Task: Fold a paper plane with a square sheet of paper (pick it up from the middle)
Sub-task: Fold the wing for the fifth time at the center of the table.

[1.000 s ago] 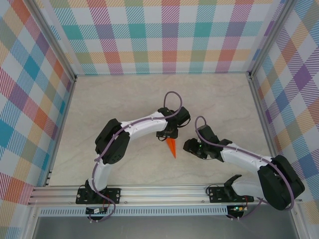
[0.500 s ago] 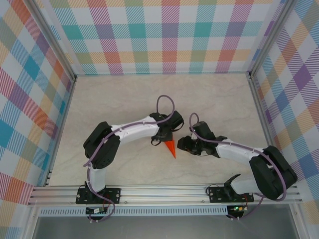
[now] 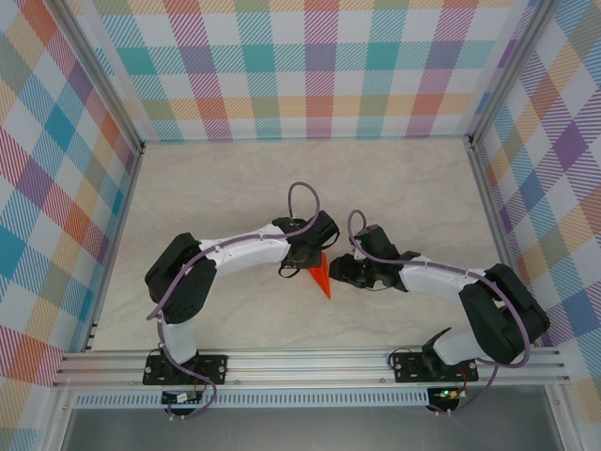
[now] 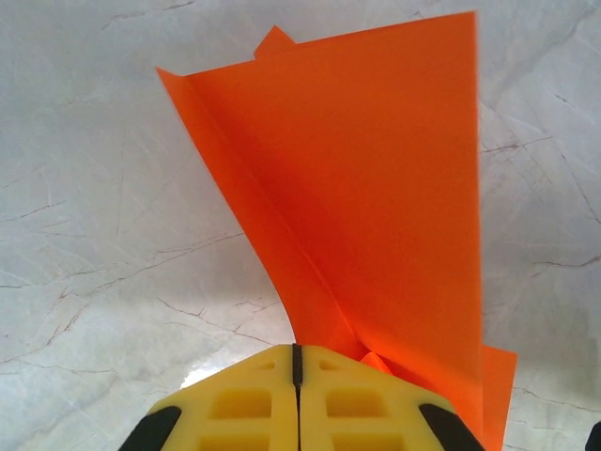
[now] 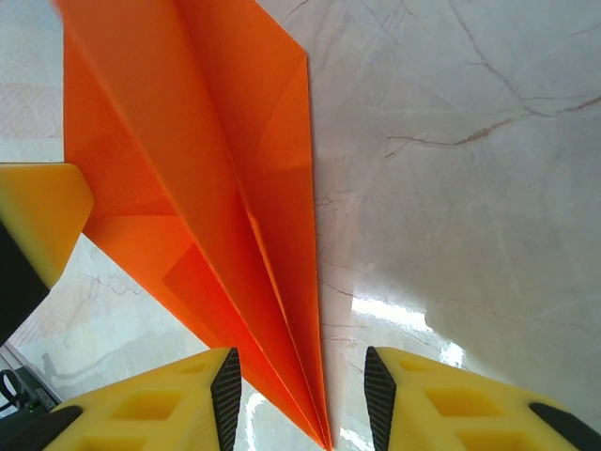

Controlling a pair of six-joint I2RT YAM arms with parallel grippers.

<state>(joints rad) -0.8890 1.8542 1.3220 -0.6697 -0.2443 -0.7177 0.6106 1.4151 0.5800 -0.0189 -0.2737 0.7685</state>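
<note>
Closure is what you should note first: your left gripper point(image 4: 297, 355), half open earlier, has now shut. Its wrist view shows the two yellow fingers pressed flush together with the orange paper plane point(image 4: 376, 188) lying beneath and beyond them, so it is shut empty over the folded layers. From above, the plane sits low at the marble-patterned desk point(image 3: 216, 188), between the two arms and just ahead of their bases, in much the same spot as before (it has hardly shifted while the arms closed in). I can't tell whether it is lifted clear of the surface. Your right gripper point(image 5: 300, 404) has come in closer from the right and narrowed a little. Its fingers stand apart, one on each side of the plane's pointed tip, and nothing is pinched there. For the task, I'd judge the folding largely done: the sheet already reads as a narrow dart with a centre crease and layered wings. With the left shut and empty, you look set either to press the tip with the right or to lift the plane. Watch that a brush from the left doesn't drag the thin paper crooked through the right's open fingers.
</note>
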